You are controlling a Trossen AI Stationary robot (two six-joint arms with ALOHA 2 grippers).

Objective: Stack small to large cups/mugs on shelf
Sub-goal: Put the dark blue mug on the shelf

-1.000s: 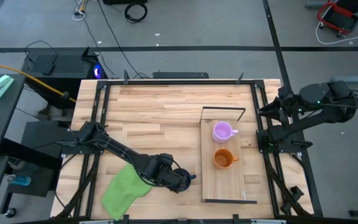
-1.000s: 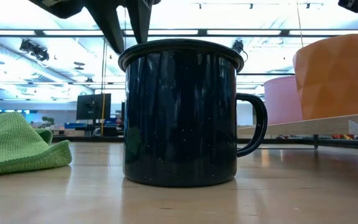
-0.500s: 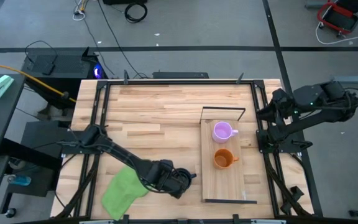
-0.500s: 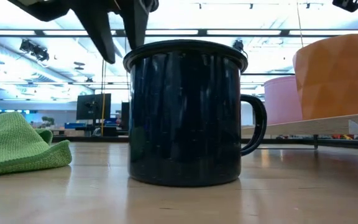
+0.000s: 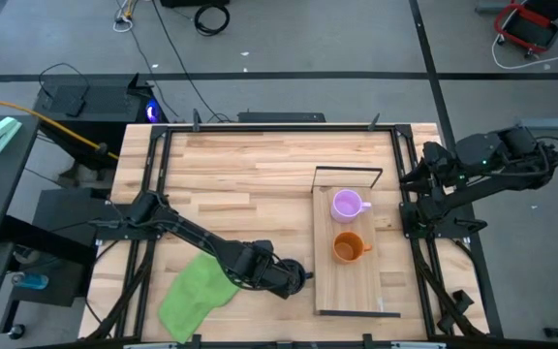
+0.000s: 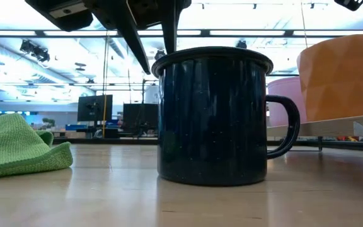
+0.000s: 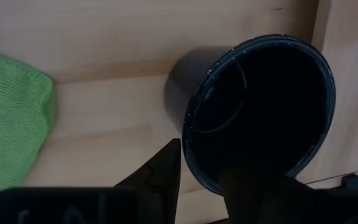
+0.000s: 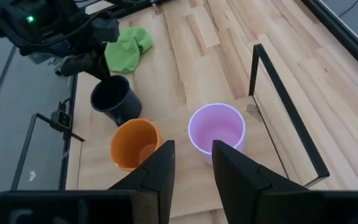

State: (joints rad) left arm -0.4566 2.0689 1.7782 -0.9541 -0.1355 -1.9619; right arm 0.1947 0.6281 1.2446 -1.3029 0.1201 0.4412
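from my remote station: the left gripper (image 5: 296, 279) straddles the wall of the dark blue-black speckled enamel mug (image 6: 214, 116) at its rim, one finger (image 7: 160, 177) outside and the other down inside the cup, as the left wrist view shows. the jaws stand wider than that thin wall, not closed on it. over the last second the mug has slid across the pale plank tabletop (image 5: 250, 174) toward the long light-wood shelf board with its thin black wire end frames (image 5: 356, 291); in the low view it has shifted toward the shelf side, its base seemingly on the wood throughout, so i read this as a drag rather than a lift. it now sits just beside the shelf's near long edge. on the shelf, the light purple handled mug (image 5: 346, 205) and the orange handled mug (image 5: 348, 248) stand upright, close to one another but apart, unmoved. the crumpled green knitted cloth (image 5: 195, 296) lies on the table behind the left arm, apart from the mug and out of the way. the right gripper (image 8: 191, 163) hangs beside the shelf, at the table's right edge, looking down on the purple and orange mugs, its fingers parted a little with nothing between them. my judgement: two mugs are placed, the largest is not yet in hand, and it has yet to be raised over the shelf's edge and set in line beyond the orange one. a grip on a thin rim could let it tilt on the lift.
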